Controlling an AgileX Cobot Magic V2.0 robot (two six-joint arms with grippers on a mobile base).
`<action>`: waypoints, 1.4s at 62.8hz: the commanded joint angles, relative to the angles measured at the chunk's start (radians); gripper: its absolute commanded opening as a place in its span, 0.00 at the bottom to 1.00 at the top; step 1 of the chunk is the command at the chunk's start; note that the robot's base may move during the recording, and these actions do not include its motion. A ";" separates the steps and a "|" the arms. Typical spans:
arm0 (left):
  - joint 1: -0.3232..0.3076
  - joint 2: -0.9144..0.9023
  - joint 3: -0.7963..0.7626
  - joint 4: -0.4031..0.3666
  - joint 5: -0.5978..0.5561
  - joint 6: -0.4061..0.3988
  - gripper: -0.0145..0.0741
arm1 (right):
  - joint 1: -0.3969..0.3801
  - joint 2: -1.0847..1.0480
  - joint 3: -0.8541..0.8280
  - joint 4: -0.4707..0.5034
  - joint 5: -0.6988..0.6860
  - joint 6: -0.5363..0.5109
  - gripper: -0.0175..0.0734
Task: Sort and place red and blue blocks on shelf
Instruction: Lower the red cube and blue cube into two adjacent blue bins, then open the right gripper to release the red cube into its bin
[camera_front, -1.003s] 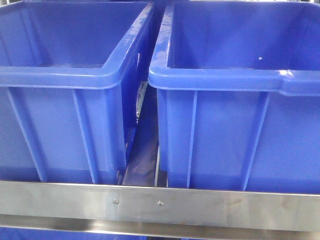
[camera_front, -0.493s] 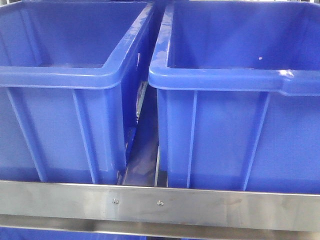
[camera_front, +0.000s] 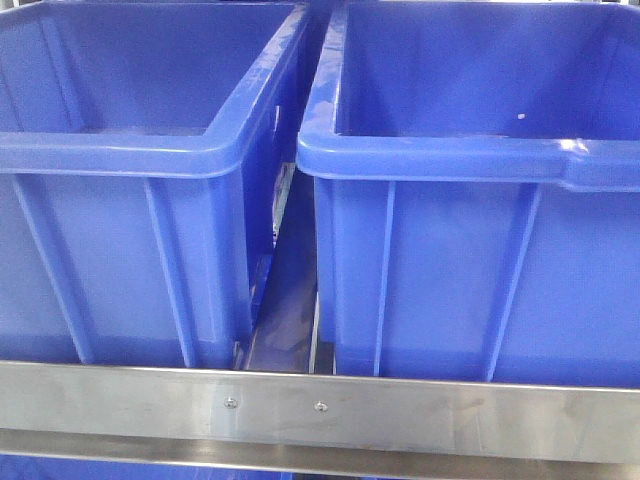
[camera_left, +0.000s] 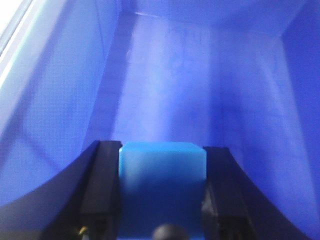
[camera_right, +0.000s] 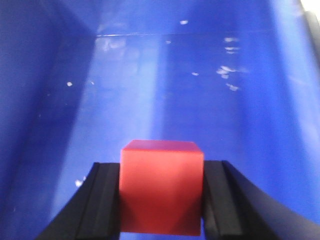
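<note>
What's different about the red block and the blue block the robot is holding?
The red block is bright red; the blue block is light blue. The red block sits in the right tool, the blue block in the left tool. Both are plain cubes, clamped on two sides.

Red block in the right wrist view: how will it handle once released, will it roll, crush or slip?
Probably stiff: the red block shows straight edges between the right gripper's fingers. Unlikely to roll, since its faces are flat. Its matte surface suggests decent grip, though the blue crate looks smooth, so it might slide on landing.
</note>
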 joint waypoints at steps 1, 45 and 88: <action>-0.001 0.016 -0.057 -0.004 -0.091 -0.007 0.30 | 0.011 0.030 -0.064 0.009 -0.101 -0.009 0.25; -0.001 0.065 -0.087 -0.032 -0.113 -0.007 0.42 | 0.022 0.102 -0.072 0.053 -0.162 -0.008 0.36; -0.001 0.065 -0.087 -0.032 -0.113 -0.007 0.64 | 0.022 0.102 -0.072 0.053 -0.184 -0.009 0.53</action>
